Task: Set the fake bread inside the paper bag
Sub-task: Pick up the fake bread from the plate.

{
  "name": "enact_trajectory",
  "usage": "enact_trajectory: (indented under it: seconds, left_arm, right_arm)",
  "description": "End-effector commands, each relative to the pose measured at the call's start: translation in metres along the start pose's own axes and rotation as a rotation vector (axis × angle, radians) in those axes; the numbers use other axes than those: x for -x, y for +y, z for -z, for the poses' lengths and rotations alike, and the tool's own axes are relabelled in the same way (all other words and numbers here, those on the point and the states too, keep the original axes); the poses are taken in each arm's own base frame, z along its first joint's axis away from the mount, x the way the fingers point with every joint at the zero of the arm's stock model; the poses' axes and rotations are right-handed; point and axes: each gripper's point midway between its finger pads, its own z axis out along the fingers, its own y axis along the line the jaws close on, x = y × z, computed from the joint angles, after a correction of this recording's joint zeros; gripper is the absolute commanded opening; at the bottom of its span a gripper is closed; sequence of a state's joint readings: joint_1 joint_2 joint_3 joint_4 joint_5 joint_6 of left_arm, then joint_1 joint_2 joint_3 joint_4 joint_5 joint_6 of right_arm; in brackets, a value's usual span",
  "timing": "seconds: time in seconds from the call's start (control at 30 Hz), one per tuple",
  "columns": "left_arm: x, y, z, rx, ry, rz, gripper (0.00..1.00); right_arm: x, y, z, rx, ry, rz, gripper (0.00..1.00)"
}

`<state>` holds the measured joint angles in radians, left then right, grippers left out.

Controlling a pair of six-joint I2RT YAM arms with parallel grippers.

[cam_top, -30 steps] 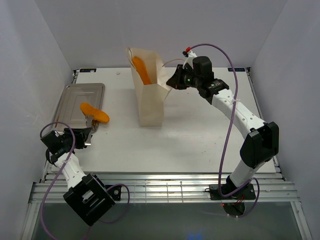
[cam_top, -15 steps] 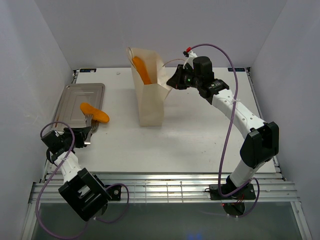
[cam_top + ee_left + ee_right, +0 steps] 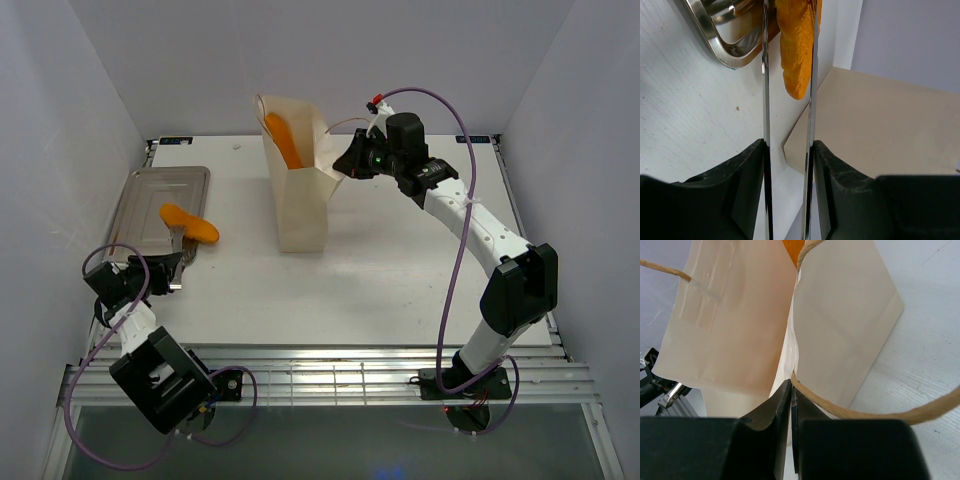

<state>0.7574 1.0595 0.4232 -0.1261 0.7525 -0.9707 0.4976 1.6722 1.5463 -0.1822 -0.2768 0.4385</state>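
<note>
Top external view: you are seeing the left end effector [image 3: 172, 268] sitting near the front left corner of the counter [image 3: 400, 270], gripping the near end of the tongs [image 3: 186, 250]. The tongs are reaching toward the tray [image 3: 150, 195], and their tips are on either side of an orange loaf [image 3: 189, 224] that is lying across the tray's right edge. The paper bag [image 3: 302, 200] is standing upright near the middle of the counter, well apart from the tray, with its mouth open. A second loaf [image 3: 283, 140] is leaning inside the bag, its upper end showing at the mouth. The right end effector [image 3: 347, 165] is meeting the bag's upper right rim.

Left wrist view: you are looking along the tongs [image 3: 765, 100]. The fingers [image 3: 747, 165] are pressing on the outer faces of both blades, so the left end effector [image 3: 788, 150] is clamped on the tongs. The blades are straddling the loaf [image 3: 797, 50], not yet squeezing it. The loaf's lower end is projecting past the tray [image 3: 725, 47] rim, over the counter [image 3: 690, 110]. The paper bag [image 3: 880, 130] is filling the right background.

Right wrist view: you are seeing the right end effector [image 3: 791, 390] with its fingers together, pinching a fold of the paper bag [image 3: 840, 325] at its rim. The cord handle [image 3: 865, 415] is curving away from the fingertips to the right. An orange patch of the second loaf [image 3: 792, 247] is showing at the top of the view, in the bag's mouth.
</note>
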Motion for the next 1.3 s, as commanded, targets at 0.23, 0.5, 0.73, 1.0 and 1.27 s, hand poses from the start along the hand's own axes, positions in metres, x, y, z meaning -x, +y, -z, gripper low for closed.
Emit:
enact_trajectory:
  seconds: [0.23,0.5,0.73,1.0,1.27]
  left_arm:
    - [0.004,-0.01,-0.001,-0.069,-0.011,0.004,0.51]
    - [0.007,-0.011,-0.006,-0.086,-0.011,0.006,0.51]
    - [0.008,-0.006,-0.009,-0.068,-0.008,0.005,0.51]
    - [0.008,-0.007,-0.015,-0.062,-0.002,-0.011,0.48]
    - [0.007,-0.007,-0.018,-0.054,0.003,-0.017,0.11]
  right_arm:
    - [0.007,0.005,0.008,0.008,-0.016,0.008,0.08]
    - [0.005,0.004,0.006,0.007,-0.01,0.003,0.08]
    - [0.009,0.006,0.006,0.008,-0.015,0.005,0.08]
    - [0.008,0.005,0.005,0.005,-0.009,0.001,0.08]
    - [0.008,0.003,0.004,-0.003,-0.008,0.006,0.08]
